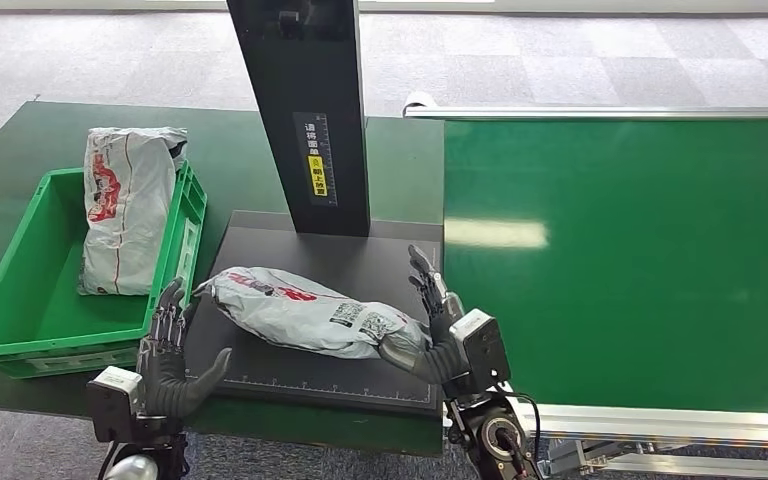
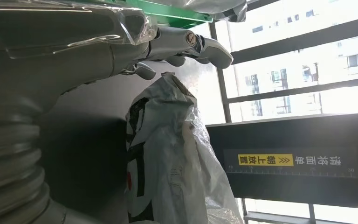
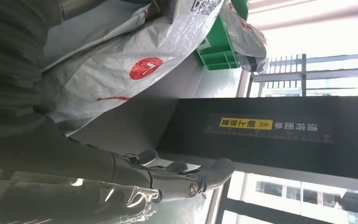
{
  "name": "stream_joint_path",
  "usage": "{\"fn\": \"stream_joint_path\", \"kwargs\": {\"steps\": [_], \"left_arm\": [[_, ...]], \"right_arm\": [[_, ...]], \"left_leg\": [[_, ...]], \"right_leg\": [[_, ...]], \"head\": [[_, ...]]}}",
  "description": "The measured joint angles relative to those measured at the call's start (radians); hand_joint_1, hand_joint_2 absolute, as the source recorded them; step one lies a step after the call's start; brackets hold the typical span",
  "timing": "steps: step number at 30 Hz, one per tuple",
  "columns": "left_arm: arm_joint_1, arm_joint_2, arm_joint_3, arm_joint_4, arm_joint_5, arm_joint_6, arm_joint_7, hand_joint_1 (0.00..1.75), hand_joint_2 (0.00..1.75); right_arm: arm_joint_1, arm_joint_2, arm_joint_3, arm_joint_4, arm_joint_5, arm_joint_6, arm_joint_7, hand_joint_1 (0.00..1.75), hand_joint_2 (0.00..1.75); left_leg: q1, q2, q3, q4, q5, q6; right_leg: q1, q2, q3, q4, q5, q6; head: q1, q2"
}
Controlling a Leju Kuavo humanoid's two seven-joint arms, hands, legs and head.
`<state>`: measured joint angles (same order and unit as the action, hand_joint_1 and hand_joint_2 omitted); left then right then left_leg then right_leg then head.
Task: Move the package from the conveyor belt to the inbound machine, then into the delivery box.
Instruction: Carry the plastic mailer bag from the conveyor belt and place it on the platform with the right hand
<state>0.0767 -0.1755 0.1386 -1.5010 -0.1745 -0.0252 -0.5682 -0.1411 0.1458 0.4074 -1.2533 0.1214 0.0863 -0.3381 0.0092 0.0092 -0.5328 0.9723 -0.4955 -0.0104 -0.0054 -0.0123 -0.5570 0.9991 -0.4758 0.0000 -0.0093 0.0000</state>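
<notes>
A grey plastic package (image 1: 300, 310) with red print and a barcode label is tipped up over the black platform (image 1: 360, 255) of the inbound machine. My left hand (image 1: 168, 360) is open just off the package's left end, fingers up beside the crate wall and thumb pointing along the platform's front. My right hand (image 1: 440, 320) is open at the right end, fingers spread upward, with its palm against the bag's crumpled tip. The left wrist view has the package (image 2: 168, 154) just beyond my left hand (image 2: 74, 51). The right wrist view has the package (image 3: 121, 60) beside my right hand (image 3: 121, 177).
A green crate (image 1: 50, 355) stands left of the platform with another grey package (image 1: 125, 205) leaning inside it. The machine's black post (image 1: 305, 110) rises behind the platform. The green conveyor belt (image 1: 620, 260) runs along the right side.
</notes>
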Motion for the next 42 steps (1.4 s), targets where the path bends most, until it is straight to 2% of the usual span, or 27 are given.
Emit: {"fn": "stream_joint_path", "kwargs": {"steps": [10,22,26,32,37,42], "left_arm": [[0.009,0.0,0.007,-0.004,-0.003,-0.003,0.01,0.0,1.75],[0.009,0.0,0.007,-0.004,-0.004,-0.003,0.011,0.0,1.75],[0.011,0.0,0.006,-0.004,-0.01,-0.013,0.016,0.0,1.75],[0.031,0.0,-0.012,-0.004,-0.037,-0.05,0.022,0.0,1.75],[0.047,0.006,-0.054,-0.004,-0.139,-0.085,0.056,0.0,1.75],[0.069,0.014,-0.145,0.0,-0.268,-0.105,0.08,0.0,1.75]], "right_arm": [[0.002,-0.001,-0.043,0.004,-0.053,0.004,0.001,0.0,1.75],[0.003,-0.001,-0.061,0.004,-0.057,0.007,0.001,0.0,1.75],[0.011,-0.005,-0.075,0.004,-0.137,0.057,-0.019,0.0,1.75],[0.066,-0.045,-0.176,-0.009,-0.289,0.156,-0.075,0.0,1.75],[0.118,-0.063,-0.304,-0.032,-0.301,0.172,-0.071,0.0,1.75],[0.148,-0.063,-0.403,-0.056,-0.285,0.178,-0.065,0.0,1.75]], "left_leg": [[0.0,0.0,0.0,0.0,0.0,0.0],[0.0,0.0,0.0,0.0,0.0,0.0],[0.0,0.0,0.0,0.0,0.0,0.0],[-0.001,0.0,0.0,0.0,0.0,0.0],[-0.001,0.0,0.0,0.0,-0.001,0.001],[-0.001,0.0,0.0,0.0,-0.001,0.001]], "right_leg": [[0.0,0.0,0.0,0.0,0.0,0.0],[0.0,0.0,0.0,0.0,0.0,0.0],[0.0,0.0,0.0,0.0,0.0,0.0],[-0.001,0.0,-0.001,-0.001,0.0,0.0],[-0.001,0.0,-0.001,-0.001,0.0,0.0],[-0.001,0.0,-0.001,-0.001,0.0,0.0]], "head": [[0.0,0.0],[0.0,0.0],[0.0,0.0],[0.0,0.0],[0.0,0.0],[0.0,0.0]]}}
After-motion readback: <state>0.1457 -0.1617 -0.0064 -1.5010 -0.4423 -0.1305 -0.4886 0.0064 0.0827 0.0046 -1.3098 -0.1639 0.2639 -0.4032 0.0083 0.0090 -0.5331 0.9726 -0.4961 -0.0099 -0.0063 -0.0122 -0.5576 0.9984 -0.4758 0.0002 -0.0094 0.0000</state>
